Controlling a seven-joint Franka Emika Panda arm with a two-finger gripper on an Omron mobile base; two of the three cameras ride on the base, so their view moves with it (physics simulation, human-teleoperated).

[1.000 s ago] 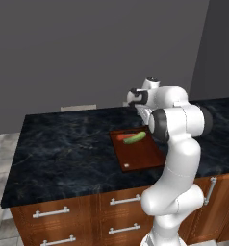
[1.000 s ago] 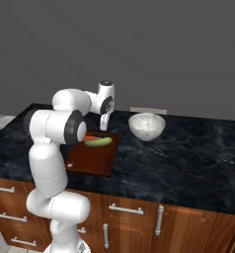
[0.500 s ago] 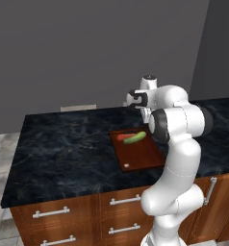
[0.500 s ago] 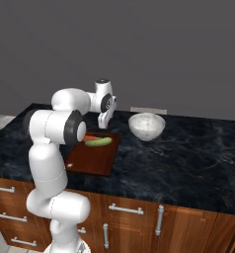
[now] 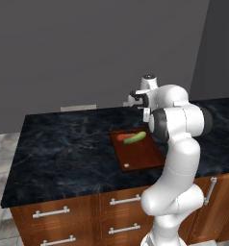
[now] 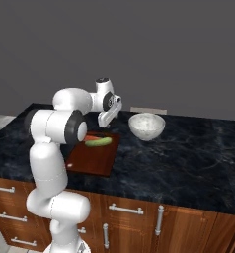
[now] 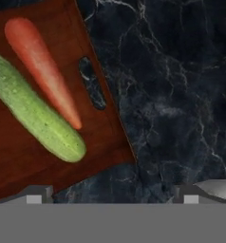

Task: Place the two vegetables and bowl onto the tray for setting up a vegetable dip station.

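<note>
Tray: cucumber and carrot side by side on it.
My fingers spread wide, empty, above its slotted end; bowl on counter beside tray.

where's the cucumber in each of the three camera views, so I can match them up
Left base view: cucumber lies near the far end of the tray, centre-right.
Right base view: left of centre, on the tray's far end, left of the bowl.
Hand view: left side, slanting beside the carrot.
Shared landmark: the carrot, alongside it in every view.
</note>
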